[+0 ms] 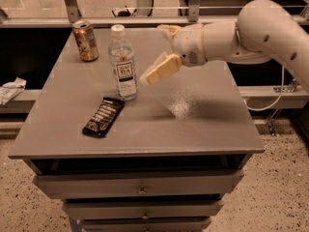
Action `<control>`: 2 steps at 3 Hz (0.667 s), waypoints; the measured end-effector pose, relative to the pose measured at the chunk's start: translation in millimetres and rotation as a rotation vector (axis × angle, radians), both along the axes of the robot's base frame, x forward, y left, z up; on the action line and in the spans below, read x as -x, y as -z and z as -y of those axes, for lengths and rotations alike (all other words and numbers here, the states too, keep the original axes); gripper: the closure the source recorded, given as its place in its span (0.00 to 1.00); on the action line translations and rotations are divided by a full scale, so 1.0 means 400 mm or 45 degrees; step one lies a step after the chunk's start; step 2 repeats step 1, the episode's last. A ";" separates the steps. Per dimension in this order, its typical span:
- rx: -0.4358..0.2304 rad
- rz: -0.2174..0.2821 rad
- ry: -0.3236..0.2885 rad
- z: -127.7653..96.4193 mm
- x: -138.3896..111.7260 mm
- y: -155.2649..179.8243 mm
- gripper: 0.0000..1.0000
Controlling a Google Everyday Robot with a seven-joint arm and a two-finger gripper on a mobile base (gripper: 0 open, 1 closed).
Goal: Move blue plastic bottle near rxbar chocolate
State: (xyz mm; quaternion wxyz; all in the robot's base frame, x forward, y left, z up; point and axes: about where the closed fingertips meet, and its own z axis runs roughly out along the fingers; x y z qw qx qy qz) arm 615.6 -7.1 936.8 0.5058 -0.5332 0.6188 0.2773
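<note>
The blue plastic bottle (122, 64), clear with a white cap and a "TEA" label, stands upright on the grey table (203, 124), left of centre. The rxbar chocolate (103, 116), a flat black wrapped bar with white lettering, lies just in front of the bottle and slightly to its left, a short gap away. My gripper (156, 56) is open and empty, raised above the table just right of the bottle and apart from it. One tan finger (161, 69) points toward the bottle.
A copper-brown drink can (86, 40) stands at the table's back left corner. The table sits on a drawer cabinet (140, 187). A crumpled white item (10, 89) lies on a ledge to the left. A rail runs behind the table.
</note>
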 end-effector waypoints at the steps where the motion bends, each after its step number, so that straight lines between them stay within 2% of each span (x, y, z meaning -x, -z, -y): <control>1: -0.036 0.022 0.115 0.119 -0.027 -0.037 0.00; 2: -0.036 0.022 0.115 0.119 -0.027 -0.037 0.00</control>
